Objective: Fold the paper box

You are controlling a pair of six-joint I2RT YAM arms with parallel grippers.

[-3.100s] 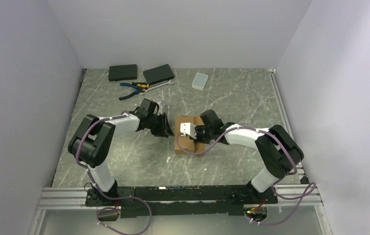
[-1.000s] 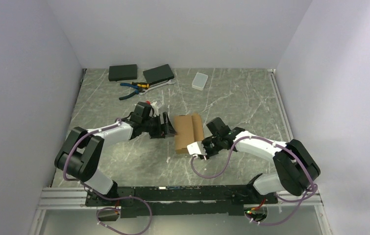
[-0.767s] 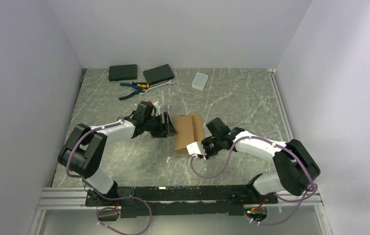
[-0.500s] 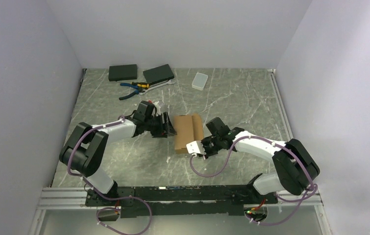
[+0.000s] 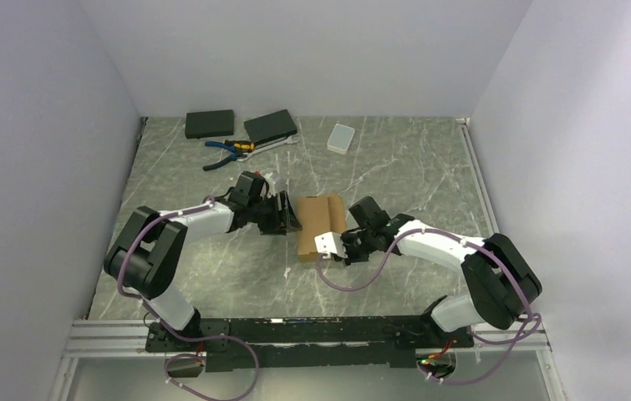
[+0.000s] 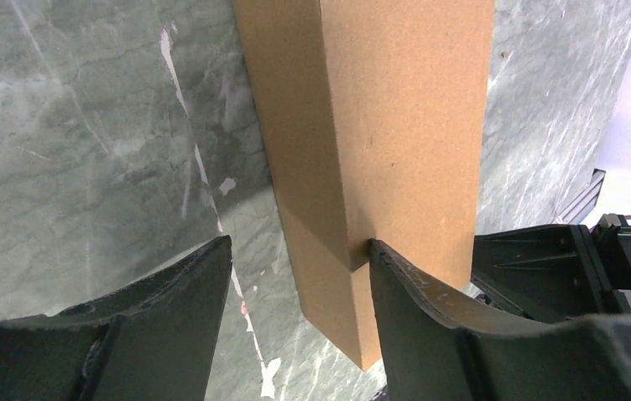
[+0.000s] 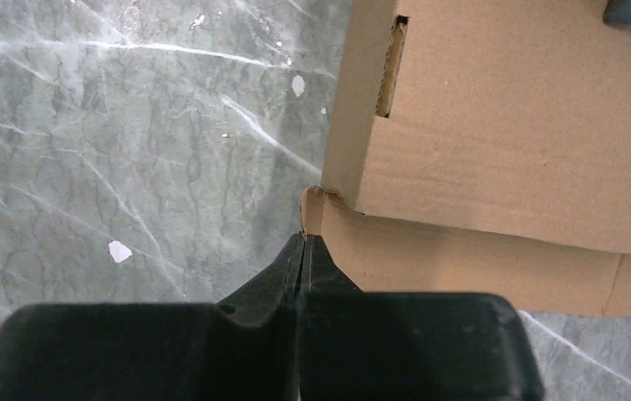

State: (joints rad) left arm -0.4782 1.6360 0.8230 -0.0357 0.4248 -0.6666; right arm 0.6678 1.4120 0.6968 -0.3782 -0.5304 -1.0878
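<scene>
The paper box (image 5: 320, 221) is a brown cardboard box lying closed on the marble table (image 5: 412, 175) between my two arms. My left gripper (image 5: 289, 215) stands open at its left side. In the left wrist view the box's long edge (image 6: 353, 167) runs between the jaws (image 6: 299, 246). The right finger (image 6: 429, 309) touches the cardboard, while the left finger (image 6: 170, 309) stands apart from it. My right gripper (image 5: 338, 248) is shut at the box's near end. Its closed tips (image 7: 304, 237) sit against the corner of a protruding flap (image 7: 462, 259).
Two flat black boxes (image 5: 210, 124) (image 5: 270, 125) lie at the back left with blue-handled pliers (image 5: 228, 150) in front of them. A small translucent case (image 5: 341, 138) sits at the back centre. Walls close in on both sides.
My right gripper has stayed shut and moved up to the box's near end. The left jaws have widened around the box's left edge. The box stays where it was.
</scene>
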